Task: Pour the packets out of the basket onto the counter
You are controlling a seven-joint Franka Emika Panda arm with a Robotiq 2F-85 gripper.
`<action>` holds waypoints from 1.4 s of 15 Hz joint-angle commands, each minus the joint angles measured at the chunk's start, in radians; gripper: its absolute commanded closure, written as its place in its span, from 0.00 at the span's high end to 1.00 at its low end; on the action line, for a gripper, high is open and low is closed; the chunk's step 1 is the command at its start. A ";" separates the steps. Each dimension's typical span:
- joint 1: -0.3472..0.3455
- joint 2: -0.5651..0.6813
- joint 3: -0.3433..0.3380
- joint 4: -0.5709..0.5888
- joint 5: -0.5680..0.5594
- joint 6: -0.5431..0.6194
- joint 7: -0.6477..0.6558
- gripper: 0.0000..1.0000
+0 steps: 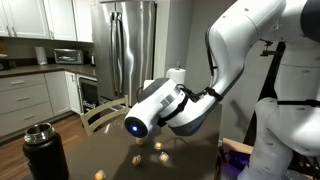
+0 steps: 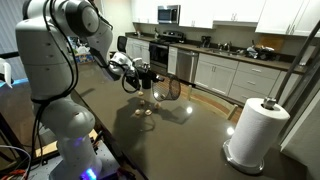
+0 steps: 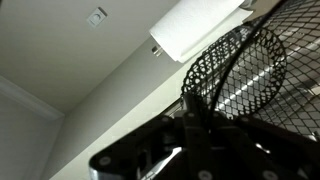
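My gripper (image 3: 190, 122) is pinched narrow on the rim of the basket (image 3: 240, 70), and in the wrist view the dark mesh bowl fans out up and to the right of my grip. In both exterior views I hold the basket (image 1: 192, 118) in the air above the counter (image 1: 90, 150), tipped steeply onto its side and touching nothing below. The packets (image 1: 158, 148) lie loose on the counter under it, a few close together and one apart nearer the flask (image 1: 45, 150), which stands upright at the counter's edge. In an exterior view the packets (image 2: 146, 110) sit in a small cluster just below the basket (image 2: 170, 86), well apart from the paper towel roll (image 2: 255, 130). I cannot tell whether any packets are left inside the mesh.
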 commanded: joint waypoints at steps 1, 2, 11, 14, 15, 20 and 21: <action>-0.005 0.012 -0.005 0.029 -0.037 -0.037 -0.007 0.01; -0.007 0.008 -0.008 0.032 -0.039 -0.030 -0.012 0.01; -0.051 -0.048 -0.035 0.013 0.113 0.360 -0.107 0.01; -0.063 -0.059 -0.052 0.010 0.146 0.440 -0.131 0.01; -0.066 -0.063 -0.057 0.009 0.149 0.456 -0.133 0.01; -0.100 -0.133 -0.098 -0.023 0.185 0.572 -0.153 0.01; -0.113 -0.159 -0.113 -0.035 0.204 0.637 -0.178 0.01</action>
